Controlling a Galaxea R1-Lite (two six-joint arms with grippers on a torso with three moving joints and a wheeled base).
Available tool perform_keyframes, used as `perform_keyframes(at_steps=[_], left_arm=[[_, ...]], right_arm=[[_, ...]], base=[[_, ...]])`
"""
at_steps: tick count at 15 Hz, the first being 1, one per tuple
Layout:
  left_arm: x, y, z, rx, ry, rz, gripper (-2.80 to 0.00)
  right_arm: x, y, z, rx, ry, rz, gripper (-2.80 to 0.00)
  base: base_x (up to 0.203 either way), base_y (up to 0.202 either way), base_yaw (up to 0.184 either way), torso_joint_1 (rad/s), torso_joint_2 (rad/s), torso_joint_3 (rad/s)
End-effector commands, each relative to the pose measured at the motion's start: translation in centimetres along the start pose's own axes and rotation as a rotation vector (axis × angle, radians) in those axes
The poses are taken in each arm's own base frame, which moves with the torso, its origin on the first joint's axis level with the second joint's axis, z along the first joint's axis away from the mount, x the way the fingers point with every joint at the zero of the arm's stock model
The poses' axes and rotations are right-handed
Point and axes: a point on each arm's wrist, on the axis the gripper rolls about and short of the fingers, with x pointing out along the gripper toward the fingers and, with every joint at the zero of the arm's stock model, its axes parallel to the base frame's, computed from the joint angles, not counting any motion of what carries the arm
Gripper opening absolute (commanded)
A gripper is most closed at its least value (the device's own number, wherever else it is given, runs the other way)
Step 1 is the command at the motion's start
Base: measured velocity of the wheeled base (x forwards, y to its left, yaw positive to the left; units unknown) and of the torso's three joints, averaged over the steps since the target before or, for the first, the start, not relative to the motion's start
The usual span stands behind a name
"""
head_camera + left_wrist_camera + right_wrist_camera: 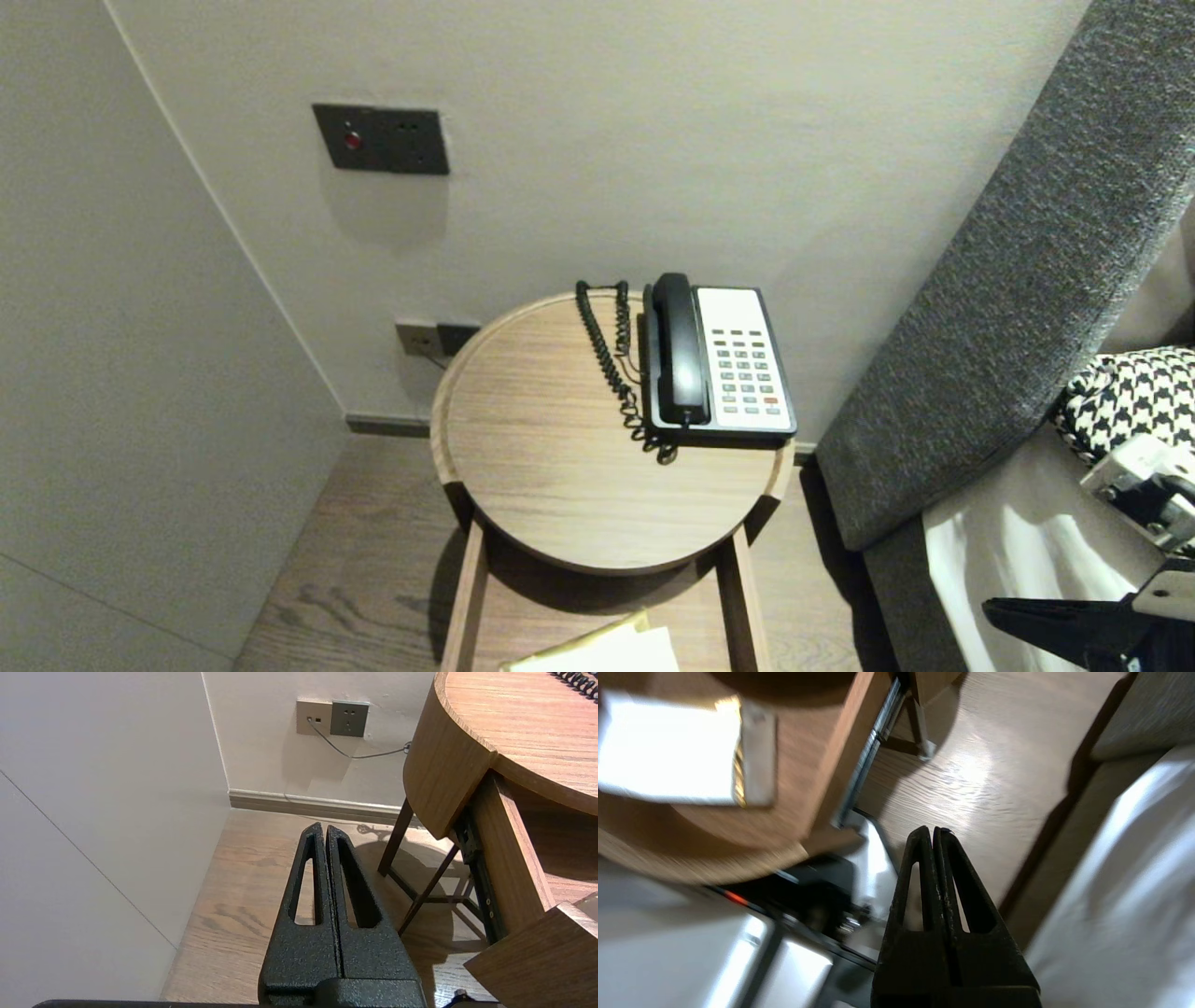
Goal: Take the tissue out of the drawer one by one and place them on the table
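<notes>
A black and white desk phone (719, 359) with its handset (679, 350) on the cradle and a coiled cord (611, 359) sits at the back right of a round wooden side table (541, 467). Under the table a drawer (464, 597) stands pulled out, with white paper (607, 649) inside. My right gripper (991, 609) is shut and empty at the lower right, beside the bed, its tips pointing toward the drawer. In the right wrist view that gripper (933, 830) hangs over the wooden floor, with the paper (663, 760) off to one side. My left gripper (322, 827) is shut, empty, parked over the floor beside the table (448, 765).
A grey upholstered headboard (1018, 280), a houndstooth pillow (1134, 397) and a white bed sheet (1027, 551) fill the right side. On the wall are a dark switch panel (380, 139) and sockets (437, 338) with a cable plugged in. A wall closes in the left side.
</notes>
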Motion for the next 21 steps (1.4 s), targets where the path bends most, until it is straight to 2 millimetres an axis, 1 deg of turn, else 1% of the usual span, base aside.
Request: perform_keyframes(at_steps=[1,4,6,8,9,11,13,14,16,18,21], left_arm=[[0.0,0.0,0.0,0.000,0.000,0.002,-2.80],[0.0,0.0,0.1,0.000,-0.003,0.001,-2.80],[0.0,0.0,0.0,0.000,-0.001,0.001,-2.80],[0.0,0.0,0.0,0.000,0.000,0.000,-2.80],[0.0,0.0,0.1,0.000,-0.003,0.000,-2.80],[0.0,0.0,0.0,0.000,0.000,0.000,-2.80],[0.0,0.0,0.0,0.000,0.000,0.000,-2.80],[0.0,0.0,0.0,0.000,0.000,0.000,-2.80],[0.0,0.0,0.0,0.000,0.000,0.000,-2.80],[0.0,0.0,0.1,0.000,-0.003,0.000,-2.80],[0.0,0.0,0.0,0.000,0.000,0.000,-2.80]], right_arm=[[0.1,0.0,-0.1,-0.057,0.043,-0.006,-2.80],[-0.2,0.0,-0.5,-0.058,0.086,0.000,-2.80],[-0.2,0.3,-0.4,-0.097,0.091,0.037,-2.80],[0.2,0.5,0.2,-0.115,0.090,0.052,-2.80],[0.0,0.6,0.7,-0.117,0.074,0.059,-2.80],[0.0,1.1,1.6,-0.130,0.060,0.116,-2.80],[0.6,1.3,2.3,-0.127,0.080,0.155,-2.80],[1.1,1.4,2.4,-0.127,0.096,0.164,0.00],[1.7,1.6,2.6,-0.130,0.114,0.179,0.00],[3.0,2.0,3.5,-0.134,0.090,0.220,0.00],[4.5,3.5,3.9,-0.197,0.091,0.320,0.00]], base=[[0.000,0.000,0.000,0.000,0.00,0.000],[0.000,0.000,0.000,0.000,0.00,0.000],[0.000,0.000,0.000,0.000,0.00,0.000],[0.000,0.000,0.000,0.000,0.00,0.000],[0.000,0.000,0.000,0.000,0.00,0.000],[0.000,0.000,0.000,0.000,0.00,0.000],[0.000,0.000,0.000,0.000,0.00,0.000],[0.000,0.000,0.000,0.000,0.00,0.000],[0.000,0.000,0.000,0.000,0.00,0.000],[0.000,0.000,0.000,0.000,0.00,0.000],[0.000,0.000,0.000,0.000,0.00,0.000]])
